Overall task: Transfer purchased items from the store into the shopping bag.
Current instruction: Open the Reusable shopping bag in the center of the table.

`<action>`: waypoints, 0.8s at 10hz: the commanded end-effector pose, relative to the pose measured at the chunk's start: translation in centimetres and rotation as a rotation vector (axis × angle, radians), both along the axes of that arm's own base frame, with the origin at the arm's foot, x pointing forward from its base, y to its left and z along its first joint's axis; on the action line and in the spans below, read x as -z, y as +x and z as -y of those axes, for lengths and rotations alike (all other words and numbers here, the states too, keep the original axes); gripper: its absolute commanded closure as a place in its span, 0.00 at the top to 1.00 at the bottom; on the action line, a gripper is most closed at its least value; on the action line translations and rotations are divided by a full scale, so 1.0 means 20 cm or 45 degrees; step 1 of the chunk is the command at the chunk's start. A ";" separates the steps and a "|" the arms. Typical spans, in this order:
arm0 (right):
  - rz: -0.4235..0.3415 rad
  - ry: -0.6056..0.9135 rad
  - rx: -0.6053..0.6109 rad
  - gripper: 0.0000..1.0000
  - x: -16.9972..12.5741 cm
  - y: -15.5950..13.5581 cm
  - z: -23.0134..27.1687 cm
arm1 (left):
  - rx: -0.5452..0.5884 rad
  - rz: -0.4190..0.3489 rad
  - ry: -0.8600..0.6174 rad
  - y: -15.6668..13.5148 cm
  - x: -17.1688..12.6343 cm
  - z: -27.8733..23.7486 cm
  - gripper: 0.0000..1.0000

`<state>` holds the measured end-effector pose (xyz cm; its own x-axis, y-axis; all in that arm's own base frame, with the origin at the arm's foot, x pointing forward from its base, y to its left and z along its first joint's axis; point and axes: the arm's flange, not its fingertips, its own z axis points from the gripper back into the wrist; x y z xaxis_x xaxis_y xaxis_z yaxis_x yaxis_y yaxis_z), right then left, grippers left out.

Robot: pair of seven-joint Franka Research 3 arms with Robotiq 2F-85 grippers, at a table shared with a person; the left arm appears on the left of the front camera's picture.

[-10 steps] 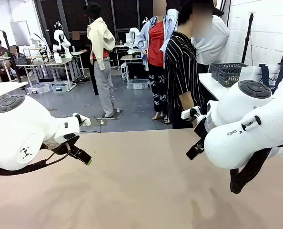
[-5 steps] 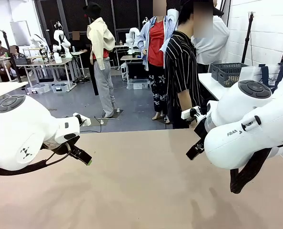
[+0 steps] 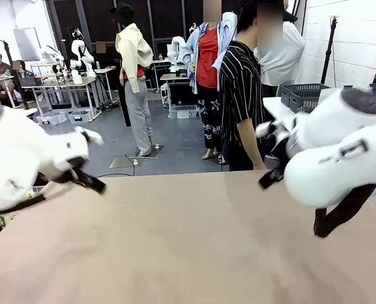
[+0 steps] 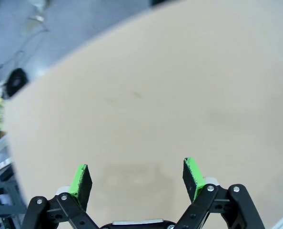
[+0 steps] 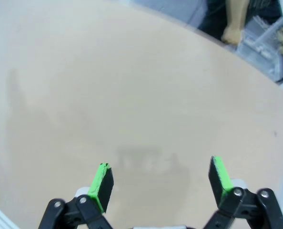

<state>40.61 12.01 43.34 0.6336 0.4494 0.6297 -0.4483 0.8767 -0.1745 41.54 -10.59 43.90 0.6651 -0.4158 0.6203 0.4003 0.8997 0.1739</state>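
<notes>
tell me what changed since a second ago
Both arms swung outward and a little up, away from the middle of the table: the left arm toward picture left, the right arm toward picture right. Nothing was grasped or released. The left pincer and right pincer stayed open, holding nothing; the person in the striped shirt stayed at the far edge.

table (image 3: 188,247): plain light brown
left arm (image 3: 17,158): white
right arm (image 3: 340,164): white
left gripper (image 4: 136,175): black, with bright green pads (image 4: 83,179)
right gripper (image 5: 160,179): black, with green pads (image 5: 217,174)
person's shirt (image 3: 238,88): black with thin white stripes
basket (image 3: 305,96): dark grey, lattice pattern
</notes>
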 end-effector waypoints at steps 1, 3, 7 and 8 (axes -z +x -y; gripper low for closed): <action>0.164 0.067 0.231 1.00 -0.24 -0.02 0.33 | -0.222 0.134 0.022 -0.25 -0.17 -0.36 1.00; 0.157 0.185 0.544 1.00 -0.31 0.01 0.83 | -0.447 0.087 0.003 -0.39 -0.15 -0.79 1.00; 0.020 0.418 0.869 1.00 -0.06 -0.04 1.56 | -0.744 0.092 -0.198 -0.62 0.05 -1.36 1.00; -0.001 0.454 0.891 1.00 -0.01 -0.03 1.63 | -0.774 0.070 -0.242 -0.64 0.07 -1.42 1.00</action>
